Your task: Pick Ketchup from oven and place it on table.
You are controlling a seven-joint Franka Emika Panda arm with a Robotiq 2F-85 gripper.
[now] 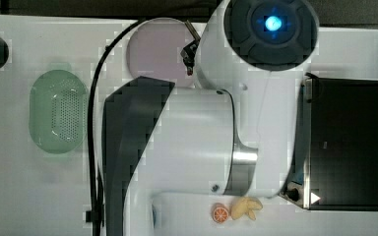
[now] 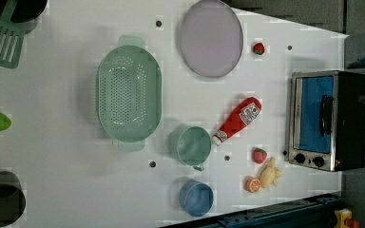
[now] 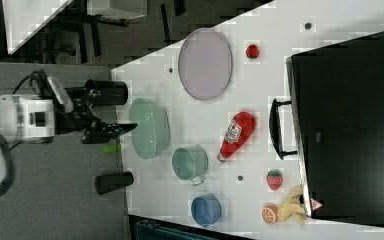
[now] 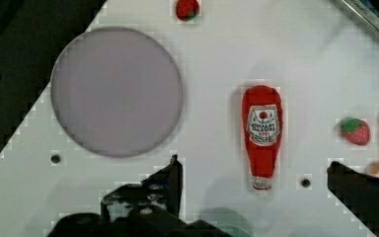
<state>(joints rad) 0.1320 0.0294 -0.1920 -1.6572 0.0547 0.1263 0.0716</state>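
Black fingers (image 4: 172,180) spread wide, gripping nothing, gripper (image 4: 254,185) above the ketchup (image 4: 262,134). Slim glossy red bottle, white cap, lying flat on the smooth white holed table (image 2: 66,156), just outside the boxy steel-fronted oven (image 2: 330,120), near the round lilac plate (image 4: 116,91).

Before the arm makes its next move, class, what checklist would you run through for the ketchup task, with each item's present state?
1. Ketchup out of the oven: ok, it lies on its side on the table.
2. Oven door shut: ok in the left view.
3. Pincer open and empty: ok, its fingers are spread in the wrist view.
4. Pincer clear of the bottle: ok, well apart in the right view.
5. Bottle cap clear of the green cup: ok, they sit close but apart.
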